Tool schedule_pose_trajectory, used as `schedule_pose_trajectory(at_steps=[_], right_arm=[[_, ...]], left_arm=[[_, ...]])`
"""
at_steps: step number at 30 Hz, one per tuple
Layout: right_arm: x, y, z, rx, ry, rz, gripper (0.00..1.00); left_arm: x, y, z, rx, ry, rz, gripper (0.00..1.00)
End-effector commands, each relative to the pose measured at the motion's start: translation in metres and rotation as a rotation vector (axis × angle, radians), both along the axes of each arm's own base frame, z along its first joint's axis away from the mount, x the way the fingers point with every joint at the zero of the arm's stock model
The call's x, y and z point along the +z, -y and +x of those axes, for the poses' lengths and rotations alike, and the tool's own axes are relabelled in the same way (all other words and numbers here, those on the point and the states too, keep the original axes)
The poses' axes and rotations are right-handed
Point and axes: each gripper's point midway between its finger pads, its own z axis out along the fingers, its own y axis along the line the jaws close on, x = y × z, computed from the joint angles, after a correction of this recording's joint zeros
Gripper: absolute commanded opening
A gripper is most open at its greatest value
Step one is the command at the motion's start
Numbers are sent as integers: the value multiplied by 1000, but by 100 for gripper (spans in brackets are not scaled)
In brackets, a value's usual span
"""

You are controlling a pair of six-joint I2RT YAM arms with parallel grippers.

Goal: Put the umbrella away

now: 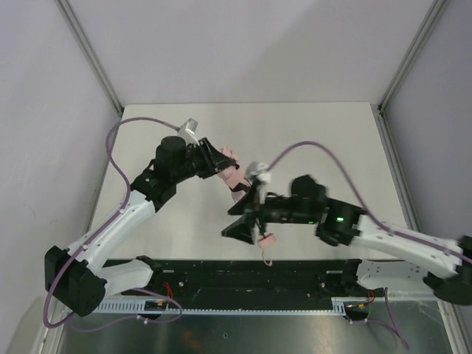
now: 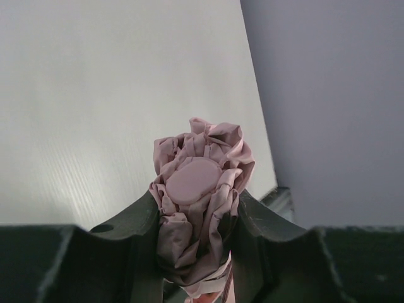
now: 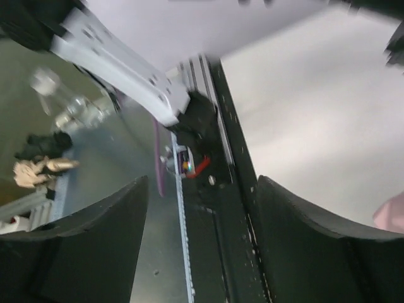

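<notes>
The umbrella (image 1: 230,168) is a crumpled pale pink bundle held above the table's middle. My left gripper (image 1: 217,161) is shut on its fabric end. In the left wrist view the folded fabric and round pink cap (image 2: 192,178) fill the gap between the jaws of the left gripper (image 2: 197,199). The small pink handle (image 1: 269,238) with its wrist loop hangs lower, toward the near edge. My right gripper (image 1: 242,214) stands open beside the umbrella's lower part. In the right wrist view nothing lies between the jaws of the right gripper (image 3: 202,183), and a bit of pink (image 3: 392,211) shows at the right edge.
A black rail (image 1: 243,276) with cables runs along the table's near edge, by the arm bases. Grey walls and metal posts (image 1: 92,59) close in the white table (image 1: 324,140) at the back and sides.
</notes>
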Motion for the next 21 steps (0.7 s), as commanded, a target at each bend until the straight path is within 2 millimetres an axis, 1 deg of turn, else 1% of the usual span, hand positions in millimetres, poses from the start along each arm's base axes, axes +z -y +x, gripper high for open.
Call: schedule_pose_trajectory(at_steps=[1, 3, 6, 8, 10, 13, 16, 18, 21], right_arm=[[70, 51, 5, -110, 35, 174, 77], [75, 76, 28, -257, 52, 170, 79], [57, 112, 68, -500, 69, 82, 81], [44, 134, 88, -627, 56, 25, 81], [34, 148, 101, -704, 36, -16, 81], [23, 156, 108, -735, 9, -52, 81], [17, 159, 108, -739, -1, -73, 80], [15, 164, 108, -752, -2, -83, 80], [13, 170, 106, -768, -4, -78, 80]], left_arm=[[84, -12, 27, 31, 503, 67, 0], [97, -11, 33, 31, 632, 127, 0], [109, -3, 41, 28, 795, 238, 0], [106, 5, 50, 34, 880, 317, 0], [102, 9, 59, 53, 941, 372, 0], [98, 20, 69, 63, 1015, 445, 0], [88, 39, 67, 29, 1067, 531, 0], [70, 49, 66, 6, 1058, 563, 0], [30, 62, 65, -28, 980, 567, 0]])
